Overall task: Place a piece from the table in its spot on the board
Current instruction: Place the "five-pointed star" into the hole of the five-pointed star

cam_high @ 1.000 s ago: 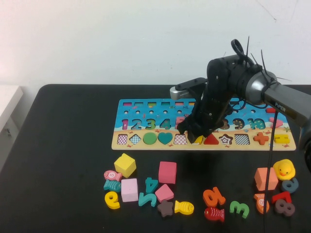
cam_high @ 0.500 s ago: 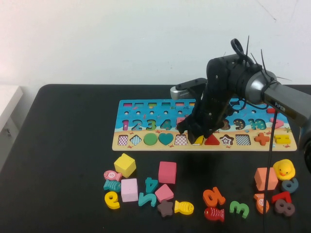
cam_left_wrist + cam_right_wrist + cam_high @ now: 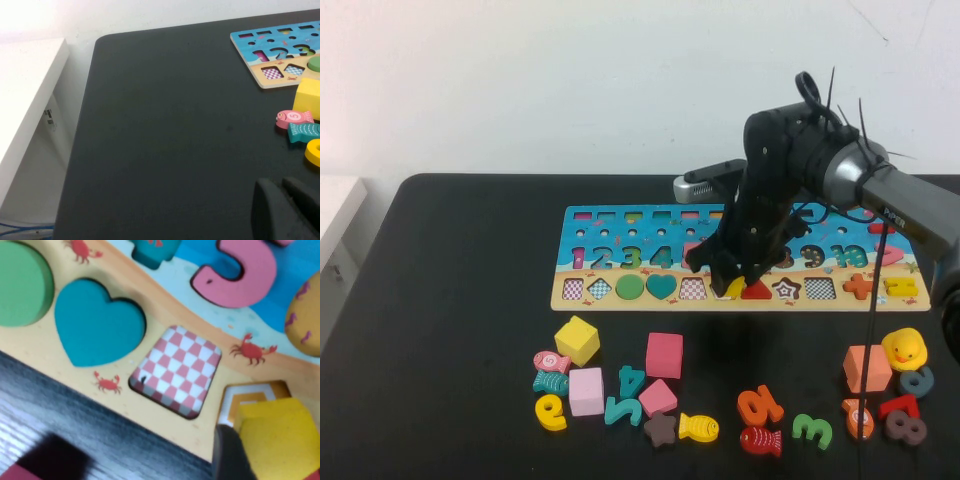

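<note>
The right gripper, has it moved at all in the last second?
Yes, slightly: the right gripper with the piece shifted rightward toward the red triangle on the board.

1. Board [image 3: 620, 255]: coloured numerals 1, 2, 3, 4 readable along the blue band.
2. Right arm [image 3: 900, 210]: lettering "PIPER".
3. Pink fish [image 3: 294, 117]: numeral 5.
4. Loose green numeral [image 3: 813, 430]: 3.

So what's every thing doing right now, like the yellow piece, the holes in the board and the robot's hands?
Yellow piece: held over its orange-and-white slot, not yet down in it.
Right gripper: shut on the yellow piece, low over the board's sandy strip.
Left gripper: off to the side over bare table, holding nothing.
Pink checked slot: empty.
Teal heart: seated in its slot.
Green circle: seated in its slot.
</note>
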Robot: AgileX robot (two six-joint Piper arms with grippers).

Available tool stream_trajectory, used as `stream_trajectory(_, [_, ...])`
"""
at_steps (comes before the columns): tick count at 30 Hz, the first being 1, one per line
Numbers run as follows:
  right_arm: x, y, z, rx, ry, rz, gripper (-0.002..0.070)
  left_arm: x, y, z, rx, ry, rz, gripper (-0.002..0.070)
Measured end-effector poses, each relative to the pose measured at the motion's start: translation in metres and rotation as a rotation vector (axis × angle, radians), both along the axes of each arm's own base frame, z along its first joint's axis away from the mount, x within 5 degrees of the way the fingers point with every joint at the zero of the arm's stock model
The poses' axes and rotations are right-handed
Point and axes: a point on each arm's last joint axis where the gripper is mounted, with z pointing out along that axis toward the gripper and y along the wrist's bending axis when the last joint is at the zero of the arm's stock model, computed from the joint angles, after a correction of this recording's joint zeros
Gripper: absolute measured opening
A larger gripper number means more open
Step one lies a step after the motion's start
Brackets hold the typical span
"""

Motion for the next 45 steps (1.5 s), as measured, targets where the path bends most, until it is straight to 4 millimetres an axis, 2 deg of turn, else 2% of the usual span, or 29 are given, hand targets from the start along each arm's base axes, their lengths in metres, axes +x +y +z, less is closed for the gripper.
stream_trajectory(11, [-0.005,0.016,-0.006,-0.001,-0.009,0.03,0.0368,0.0,0.0,0.0,0.0,0.0,0.0,-0.0001])
stream_trajectory(45, [-0.002,0.006,-0.005,-0.092,-0.022,-0.076,0.0368,0.0,0.0,0.0,0.002,0.0,0.0,-0.0001])
